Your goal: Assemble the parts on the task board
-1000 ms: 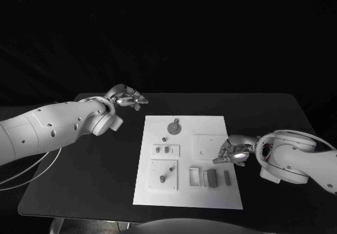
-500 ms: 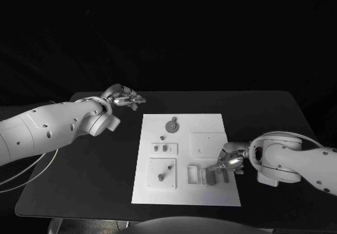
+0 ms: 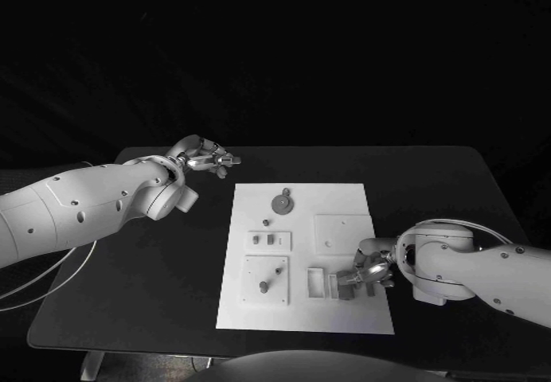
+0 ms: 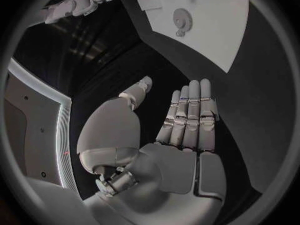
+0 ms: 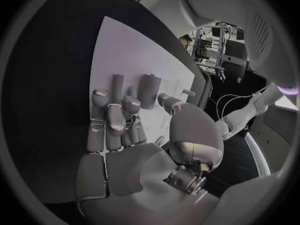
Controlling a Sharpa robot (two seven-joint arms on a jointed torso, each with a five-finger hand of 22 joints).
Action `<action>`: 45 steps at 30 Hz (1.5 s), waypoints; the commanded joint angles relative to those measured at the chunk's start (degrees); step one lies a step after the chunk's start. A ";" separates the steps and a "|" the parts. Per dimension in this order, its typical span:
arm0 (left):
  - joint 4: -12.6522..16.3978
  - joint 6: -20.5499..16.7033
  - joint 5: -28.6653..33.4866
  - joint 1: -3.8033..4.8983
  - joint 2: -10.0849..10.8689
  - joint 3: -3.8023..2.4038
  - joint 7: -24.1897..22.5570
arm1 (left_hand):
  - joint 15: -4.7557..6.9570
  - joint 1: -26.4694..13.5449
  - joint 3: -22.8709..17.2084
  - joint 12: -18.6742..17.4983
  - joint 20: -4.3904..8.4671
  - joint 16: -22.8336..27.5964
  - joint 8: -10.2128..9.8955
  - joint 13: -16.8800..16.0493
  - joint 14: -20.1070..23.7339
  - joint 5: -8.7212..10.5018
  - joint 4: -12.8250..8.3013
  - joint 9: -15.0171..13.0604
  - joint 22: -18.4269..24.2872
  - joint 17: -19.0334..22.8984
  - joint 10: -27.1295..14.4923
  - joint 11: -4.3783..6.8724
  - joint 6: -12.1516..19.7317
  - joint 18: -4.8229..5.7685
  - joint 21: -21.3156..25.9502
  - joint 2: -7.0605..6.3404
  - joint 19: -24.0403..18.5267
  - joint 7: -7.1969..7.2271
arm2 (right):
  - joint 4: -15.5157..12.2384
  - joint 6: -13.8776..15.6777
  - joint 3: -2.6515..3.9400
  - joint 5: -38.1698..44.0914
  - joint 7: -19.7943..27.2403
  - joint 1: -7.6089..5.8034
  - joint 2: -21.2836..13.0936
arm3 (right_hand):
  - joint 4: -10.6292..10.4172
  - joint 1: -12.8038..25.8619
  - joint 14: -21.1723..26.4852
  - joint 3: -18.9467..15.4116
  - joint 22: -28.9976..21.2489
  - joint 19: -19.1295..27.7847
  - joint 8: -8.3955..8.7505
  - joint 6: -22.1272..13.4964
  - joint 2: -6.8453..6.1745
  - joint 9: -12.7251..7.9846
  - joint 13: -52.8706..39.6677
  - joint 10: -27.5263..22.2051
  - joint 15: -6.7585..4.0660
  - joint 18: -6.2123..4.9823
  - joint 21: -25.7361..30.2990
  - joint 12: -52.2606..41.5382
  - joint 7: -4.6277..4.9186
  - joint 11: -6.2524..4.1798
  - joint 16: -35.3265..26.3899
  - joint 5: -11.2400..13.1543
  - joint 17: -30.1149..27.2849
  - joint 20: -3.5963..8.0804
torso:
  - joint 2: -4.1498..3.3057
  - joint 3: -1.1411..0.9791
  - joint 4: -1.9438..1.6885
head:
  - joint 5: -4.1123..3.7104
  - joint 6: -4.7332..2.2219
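Right hand (image 3: 369, 270) now lower on the board (image 3: 345, 199) than a second ago: down from beside the square plate (image 3: 341, 232) to the row of upright blocks (image 3: 341, 285) near the board's near right corner. Fingers hang over the blocks, partly covering the rightmost ones; in the right wrist view (image 5: 115, 130) fingers are bent toward a slim bar (image 5: 117, 83) and a rounded block (image 5: 148, 90) on the white surface. Cannot tell whether anything is pinched or merely touched.

Left hand (image 3: 205, 157) off the board, above the black table (image 3: 150, 263) near its far left corner, much where it was before, drifted only slightly. In the left wrist view (image 4: 181, 130) fingers straight and side by side, thumb apart, palm empty: released, holding nothing.

On the board, unchanged in place: gear (image 3: 281, 205) with a small peg just beyond it at the far end, small plate with two small blocks on it at left middle, larger plate with pins (image 3: 265, 282) at near left, open frame (image 3: 314, 282) just left of the blocks.
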State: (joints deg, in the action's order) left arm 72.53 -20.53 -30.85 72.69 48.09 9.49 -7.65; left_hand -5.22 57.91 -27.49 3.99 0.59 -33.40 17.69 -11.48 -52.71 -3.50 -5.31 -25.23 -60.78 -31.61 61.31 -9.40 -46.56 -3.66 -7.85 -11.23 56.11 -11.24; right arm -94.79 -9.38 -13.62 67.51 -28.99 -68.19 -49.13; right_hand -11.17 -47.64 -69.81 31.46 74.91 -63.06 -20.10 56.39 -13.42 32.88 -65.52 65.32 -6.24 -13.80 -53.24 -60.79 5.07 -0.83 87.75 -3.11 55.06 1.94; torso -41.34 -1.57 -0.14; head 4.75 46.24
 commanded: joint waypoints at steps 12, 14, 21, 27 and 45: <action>0.18 0.50 0.44 0.03 0.05 0.08 -0.33 | -0.11 -1.71 1.45 0.05 -0.25 0.61 -0.06 0.27 -0.20 -0.13 1.05 0.00 0.07 -0.57 -0.50 -0.03 0.55 -0.90 0.76 0.45 0.18 0.07 | 1.65 -0.63 0.01 4.87 -0.77 0.72 2.18 | -2.25 -0.27 -0.53 0.11 1.14 0.22 0.33 -0.31 -0.91 -0.09 0.15 -0.37 -0.63 -1.20 -0.49 -0.47 0.28 -0.20 0.22 0.29 -0.45 0.54 | -0.02 -0.08 0.11 | 0.60 0.18; 0.18 0.52 0.44 0.03 0.05 0.08 -0.33 | -0.11 -1.74 1.50 0.04 -0.25 0.63 -0.08 0.28 -0.20 -0.13 1.06 0.01 0.07 -0.59 -0.51 -0.03 0.58 -0.90 0.77 0.48 0.18 0.06 | 1.66 -0.62 0.00 4.50 -0.77 0.79 2.33 | -2.34 -0.38 -0.47 0.10 1.13 0.24 0.36 -0.35 -0.90 -0.07 0.17 -0.39 -0.62 -1.20 -0.51 -0.48 0.29 -0.19 0.21 0.29 -0.52 0.55 | -0.02 -0.06 0.13 | 0.62 0.18; 0.20 0.51 0.44 0.03 0.05 0.11 -0.29 | -0.11 -1.65 1.57 0.03 -0.24 0.66 -0.09 0.30 -0.20 -0.15 1.00 0.01 0.07 -0.63 -0.54 -0.03 0.62 -0.92 0.80 0.52 0.18 0.05 | 1.53 -1.38 -0.01 3.54 -0.76 0.90 2.72 | -0.68 -3.42 -0.28 -0.81 1.18 0.49 0.50 -0.39 0.37 0.15 0.32 -0.53 -0.51 -1.20 -0.81 -0.66 0.38 -0.10 0.19 0.15 -0.76 0.54 | 0.01 -0.04 0.14 | 0.71 0.25; 0.21 0.51 0.44 0.03 0.08 0.12 -0.26 | -0.10 -1.53 1.65 0.03 -0.24 0.70 -0.09 0.32 -0.20 -0.15 0.90 0.01 0.07 -0.69 -0.55 -0.03 0.65 -0.93 0.84 0.55 0.19 0.05 | 1.71 -0.20 -0.03 3.87 -0.97 0.92 2.61 | 7.69 -7.64 -0.13 -4.86 1.14 1.37 0.93 -0.09 5.92 0.29 0.74 -0.88 -0.34 -1.20 -1.09 -0.98 0.49 -0.03 0.15 -2.53 -0.74 0.00 | 0.02 0.01 0.15 | 0.62 0.32; 0.10 0.31 0.44 0.03 0.15 0.13 -0.10 | -0.10 -1.18 1.88 0.05 -0.25 0.81 -0.04 0.37 -0.25 -0.16 0.60 0.00 0.05 -0.84 -0.55 -0.04 0.62 -0.94 0.91 0.69 0.25 0.05 | 1.25 3.09 0.01 -5.04 -1.11 0.81 1.29 | 27.73 -2.08 -0.97 -1.75 0.86 0.72 2.23 2.16 14.97 -0.15 2.45 -0.50 -0.30 -1.20 -0.85 -1.72 0.21 -0.21 -0.15 -3.02 -0.44 -0.85 | 0.03 -0.02 0.16 | 0.60 0.35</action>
State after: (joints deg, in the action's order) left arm 72.53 -20.47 -30.75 72.69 48.27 9.65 -7.53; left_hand -5.22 56.54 -25.89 3.99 0.50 -32.83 17.70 -11.17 -52.71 -3.50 -4.67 -25.23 -60.74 -32.36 61.10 -9.60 -46.22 -3.90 -7.29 -11.01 56.02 -11.32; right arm -93.58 -7.08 -13.27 66.93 -28.94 -67.75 -47.65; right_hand 4.62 -49.70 -70.13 17.66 74.90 -61.92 -17.40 58.11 1.00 33.16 -63.15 64.61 -6.14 -13.74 -54.12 -62.30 5.25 -0.91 87.74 -5.78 54.64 1.20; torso -41.31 -1.57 -0.01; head 5.34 46.61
